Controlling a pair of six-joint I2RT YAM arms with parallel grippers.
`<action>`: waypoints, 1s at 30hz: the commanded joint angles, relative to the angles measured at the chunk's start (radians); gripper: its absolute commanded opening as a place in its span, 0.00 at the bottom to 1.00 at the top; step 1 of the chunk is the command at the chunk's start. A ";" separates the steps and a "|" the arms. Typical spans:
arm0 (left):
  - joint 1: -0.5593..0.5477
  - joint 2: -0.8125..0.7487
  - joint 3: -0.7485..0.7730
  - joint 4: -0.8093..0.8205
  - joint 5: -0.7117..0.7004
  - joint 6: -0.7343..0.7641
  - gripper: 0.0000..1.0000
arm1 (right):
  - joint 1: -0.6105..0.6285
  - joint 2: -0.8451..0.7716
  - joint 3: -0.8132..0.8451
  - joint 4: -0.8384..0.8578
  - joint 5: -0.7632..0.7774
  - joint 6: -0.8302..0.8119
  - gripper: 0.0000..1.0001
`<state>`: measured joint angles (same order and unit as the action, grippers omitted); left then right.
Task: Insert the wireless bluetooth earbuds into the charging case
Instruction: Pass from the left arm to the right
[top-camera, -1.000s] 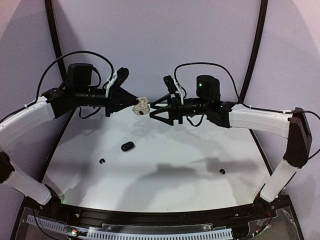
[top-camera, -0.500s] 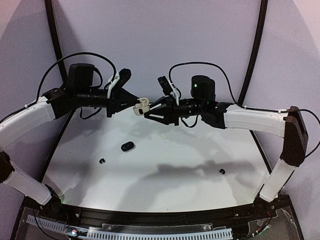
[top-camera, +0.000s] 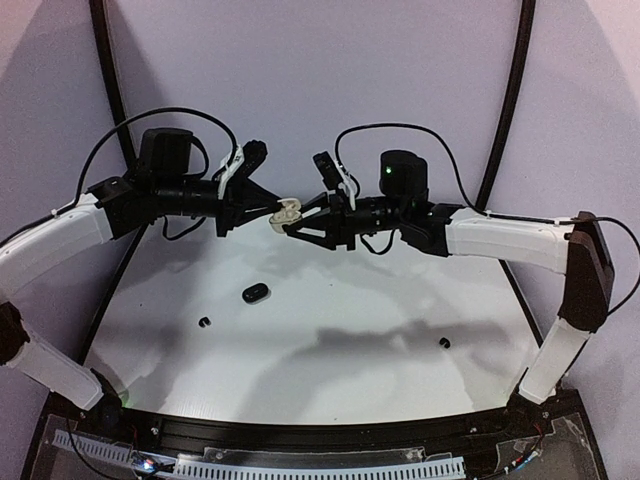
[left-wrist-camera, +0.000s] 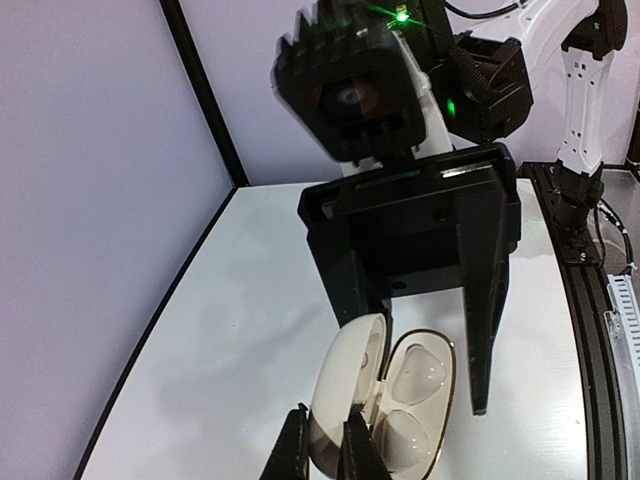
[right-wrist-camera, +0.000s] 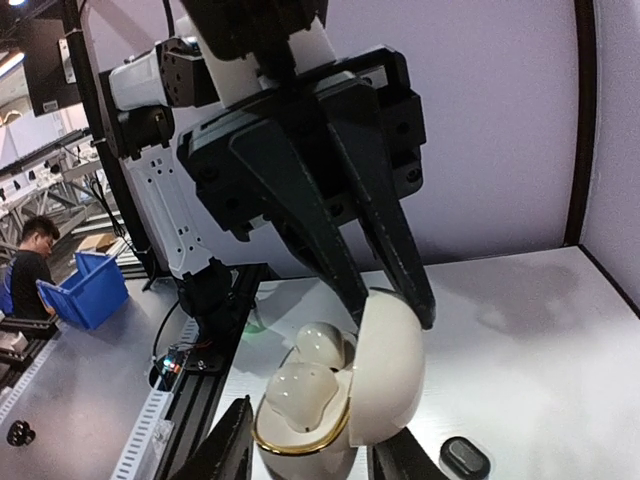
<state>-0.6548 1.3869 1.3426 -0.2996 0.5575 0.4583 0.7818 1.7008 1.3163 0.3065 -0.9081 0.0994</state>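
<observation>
White case (top-camera: 288, 210) now within right gripper (top-camera: 291, 220)

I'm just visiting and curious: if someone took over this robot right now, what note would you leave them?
Left gripper: shut on the lid of the open white case, in the air.
Right gripper: around the case; grip unclear.
One black earbud left, one right, black case: all on the table.
Done: white case looks filled.
Left: both black earbuds.
</observation>
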 joint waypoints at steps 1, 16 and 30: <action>-0.009 -0.013 0.010 0.012 -0.019 0.019 0.01 | 0.007 0.027 0.033 0.009 0.003 0.020 0.35; -0.015 -0.046 -0.023 0.030 -0.002 0.060 0.01 | 0.000 0.036 0.054 -0.065 0.008 0.017 0.09; -0.013 -0.080 0.056 0.031 0.009 -0.024 0.46 | -0.009 -0.006 0.021 -0.128 0.101 -0.068 0.00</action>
<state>-0.6655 1.3418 1.3464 -0.2710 0.5438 0.4759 0.7784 1.7241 1.3487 0.2039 -0.8501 0.0784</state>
